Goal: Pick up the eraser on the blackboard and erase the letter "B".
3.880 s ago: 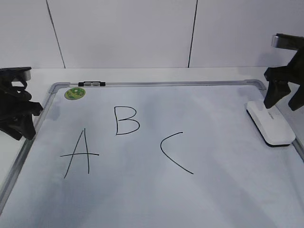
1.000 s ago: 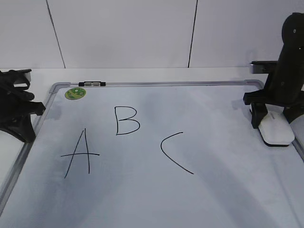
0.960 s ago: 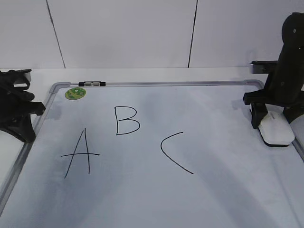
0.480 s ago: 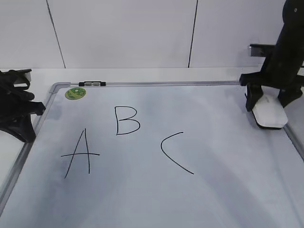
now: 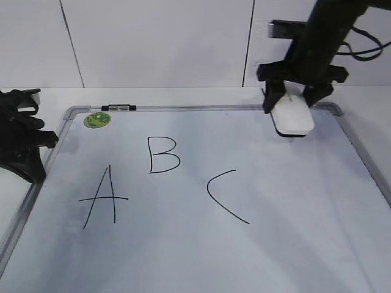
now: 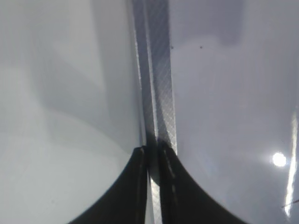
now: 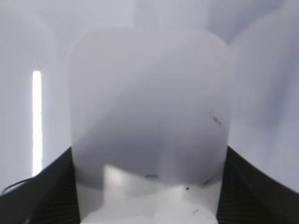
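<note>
The eraser (image 5: 292,116) is held clamped in the right end effector (image 5: 295,97), lifted above the blackboard (image 5: 275,244) near its far edge; the letter "B" (image 5: 162,155) is unerased; the neighbouring "C" (image 5: 223,195) could be smeared by a wide sweep; the left end effector (image 6: 153,161) seems closed and empty, beside the frame; a white surface and tiled wall are seen behind.

Stood behind a white tabletop (image 5: 183,94): a pale panelled wall (image 5: 159,43), split by two thin dark seams at 11 and 1 o'clock. Lay across every surface: soft, even indoor light, with faint shadows.
</note>
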